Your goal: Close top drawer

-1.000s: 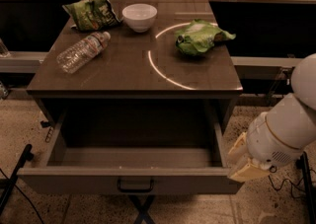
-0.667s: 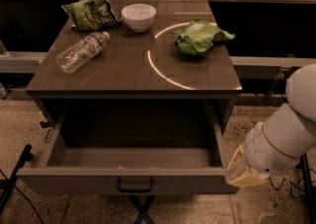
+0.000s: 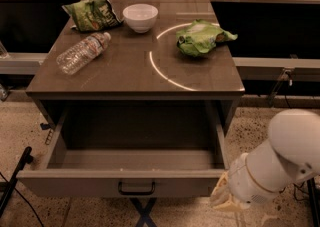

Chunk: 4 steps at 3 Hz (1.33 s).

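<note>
1. The wide grey-brown top drawer [image 3: 75,185] stands pulled well out from the front of the dark grey-brown table [image 3: 125,78]. Its deep box is open to view from above.
2. The drawer's front panel faces the camera at the bottom of the view. It has one dark rectangular pull handle [image 3: 136,188] at its centre.
3. The cream-coloured claw [image 3: 222,200] sits low on the right, just beside the right-hand corner of the drawer's front panel. Whether it touches the panel cannot be told, but it is shut.
4. The thick white robot arm [image 3: 280,161] runs from the claw up and to the right, above the speckled stone floor [image 3: 252,121].
5. A clear plastic water bottle [image 3: 82,53] lies on its side at the left of the table top, its cap pointing towards the back.
6. A round white bowl [image 3: 140,17] stands upright at the back, near the middle.
7. A crumpled green snack bag [image 3: 92,12] lies just to the left of the bowl, at the back left corner.
8. A second crumpled green bag [image 3: 202,37] lies towards the back right, apart from the bowl.
9. A thin bright curved line [image 3: 161,73] arcs across the table top, passing beside this second bag and sweeping towards the front.
10. A dark blue tape cross on the floor shows below the drawer front, under the handle.
</note>
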Each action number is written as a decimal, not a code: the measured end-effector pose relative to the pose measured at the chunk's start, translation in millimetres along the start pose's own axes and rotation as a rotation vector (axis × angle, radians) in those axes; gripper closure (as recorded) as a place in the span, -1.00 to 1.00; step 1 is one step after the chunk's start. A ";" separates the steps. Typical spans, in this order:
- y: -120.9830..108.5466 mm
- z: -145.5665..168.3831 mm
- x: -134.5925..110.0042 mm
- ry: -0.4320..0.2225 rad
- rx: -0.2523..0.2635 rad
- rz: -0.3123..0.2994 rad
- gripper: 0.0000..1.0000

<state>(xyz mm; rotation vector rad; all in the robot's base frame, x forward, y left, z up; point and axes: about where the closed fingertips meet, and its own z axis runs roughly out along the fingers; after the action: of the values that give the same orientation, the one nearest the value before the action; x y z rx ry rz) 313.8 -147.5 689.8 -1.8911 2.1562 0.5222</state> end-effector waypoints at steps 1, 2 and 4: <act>-15.2 29.5 -8.4 -0.020 0.072 0.009 1.00; -39.6 53.5 -23.8 -0.030 0.120 0.003 1.00; -75.3 63.4 -43.4 -0.063 0.147 0.011 1.00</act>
<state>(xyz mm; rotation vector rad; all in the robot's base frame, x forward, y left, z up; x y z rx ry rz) 390.3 -90.2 640.5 -1.7633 2.1041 0.4075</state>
